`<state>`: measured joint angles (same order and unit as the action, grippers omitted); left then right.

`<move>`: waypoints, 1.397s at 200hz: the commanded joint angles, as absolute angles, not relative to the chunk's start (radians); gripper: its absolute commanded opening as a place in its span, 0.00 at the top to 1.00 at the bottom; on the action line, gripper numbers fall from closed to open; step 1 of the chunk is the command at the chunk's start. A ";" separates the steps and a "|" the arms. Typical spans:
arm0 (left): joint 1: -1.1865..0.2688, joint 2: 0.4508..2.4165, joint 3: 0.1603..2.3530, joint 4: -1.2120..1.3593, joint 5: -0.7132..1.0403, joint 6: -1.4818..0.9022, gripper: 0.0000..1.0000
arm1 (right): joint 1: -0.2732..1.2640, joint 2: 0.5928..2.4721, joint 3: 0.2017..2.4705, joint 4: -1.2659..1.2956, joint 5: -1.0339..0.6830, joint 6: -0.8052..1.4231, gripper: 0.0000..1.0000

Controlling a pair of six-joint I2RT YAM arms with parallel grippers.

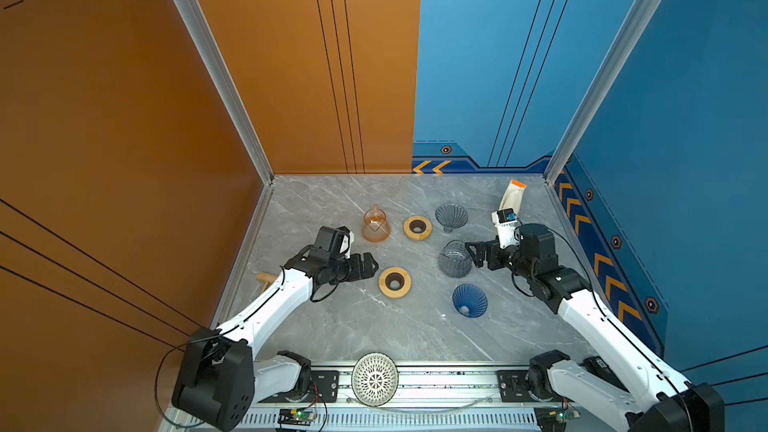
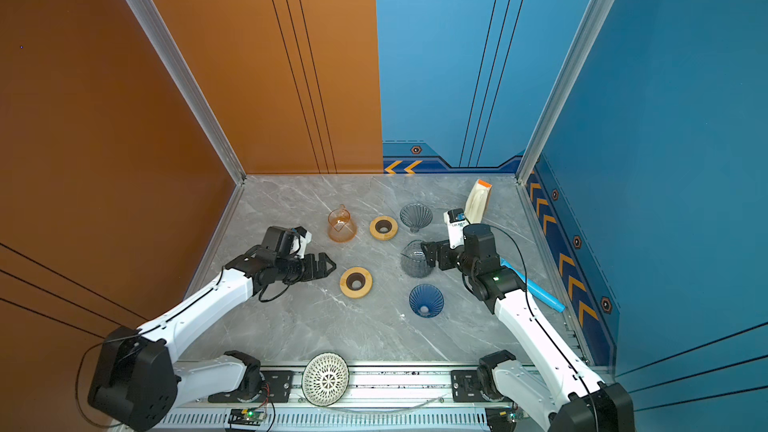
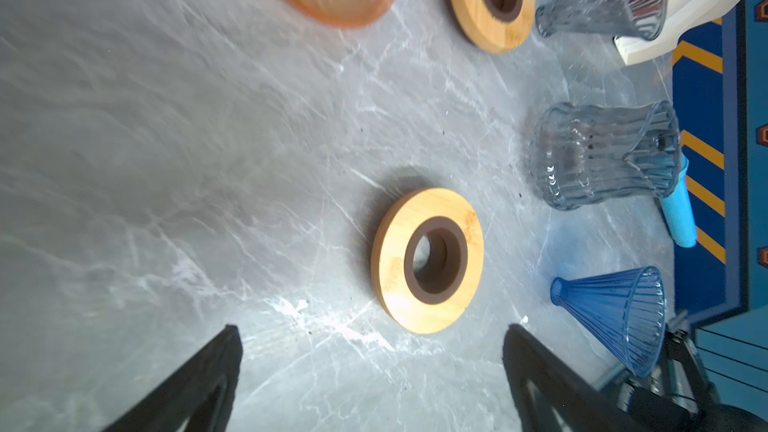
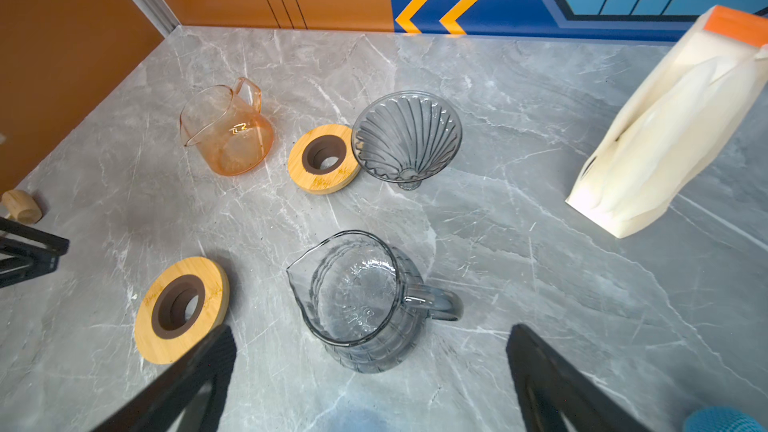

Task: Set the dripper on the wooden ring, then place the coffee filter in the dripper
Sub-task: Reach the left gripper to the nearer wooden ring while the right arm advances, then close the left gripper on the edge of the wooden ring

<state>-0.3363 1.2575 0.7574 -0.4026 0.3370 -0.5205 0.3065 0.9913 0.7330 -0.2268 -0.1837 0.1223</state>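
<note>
While both arms hover with jaws spread wide and empty, I find the filter pack [image 1: 513,197] near the back-right corner, its long axis tilted toward the back wall, orange end farthest. It lies behind my right gripper [image 1: 473,253], the nearer one, which points away over the grey carafe [image 1: 454,261]. The left gripper [image 1: 371,266] is well apart. The grey dripper [image 1: 451,217] sits near the pack.

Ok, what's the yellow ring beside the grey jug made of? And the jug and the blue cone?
The ring looks like wood, maybe bamboo: pale yellow, matte, faint grain. Its brown inner collar looks rubbery, though that is a guess. The grey jug seems tinted glass or clear plastic: see-through, shiny, ribbed. The blue cone looks like the same ribbed see-through stuff, tinted blue.
</note>
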 commanded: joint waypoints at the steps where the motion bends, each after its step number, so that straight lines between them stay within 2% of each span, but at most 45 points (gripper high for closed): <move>1: -0.358 1.310 0.732 -0.416 0.489 -0.573 0.01 | 0.331 0.998 0.770 -0.251 -0.196 0.084 0.00; 53: -0.402 1.401 0.658 -0.241 0.566 -0.702 0.13 | 0.386 1.020 0.776 -0.249 -0.207 0.073 0.00; 56: -0.401 1.404 0.654 -0.230 0.565 -0.712 0.17 | 0.389 1.021 0.775 -0.246 -0.205 0.073 0.00; 67: -0.397 1.417 0.637 -0.198 0.569 -0.746 0.24 | 0.399 1.020 0.772 -0.246 -0.198 0.071 0.00; 101: -0.401 1.458 0.611 -0.119 0.574 -0.779 0.32 | 0.411 1.016 0.760 -0.239 -0.187 0.070 0.00; 124: -0.398 1.497 0.598 -0.071 0.604 -0.781 0.45 | 0.413 1.021 0.750 -0.220 -0.176 0.068 0.00; 149: -0.399 1.543 0.592 -0.028 0.613 -0.798 0.47 | 0.413 1.034 0.757 -0.218 -0.181 0.058 0.00; 170: -0.401 1.573 0.578 0.041 0.609 -0.838 0.58 | 0.413 1.036 0.758 -0.215 -0.180 0.057 0.00; 220: -0.410 1.639 0.589 0.116 0.626 -0.876 0.66 | 0.414 1.029 0.746 -0.212 -0.170 0.061 0.00; 231: -0.411 1.643 0.600 0.117 0.635 -0.876 0.70 | 0.415 1.029 0.746 -0.212 -0.170 0.061 0.00; 252: -0.410 1.635 0.608 0.118 0.639 -0.877 0.72 | 0.415 1.022 0.744 -0.209 -0.166 0.062 0.00; 279: -0.411 1.615 0.613 0.118 0.632 -0.880 0.81 | 0.416 1.013 0.742 -0.213 -0.163 0.061 0.00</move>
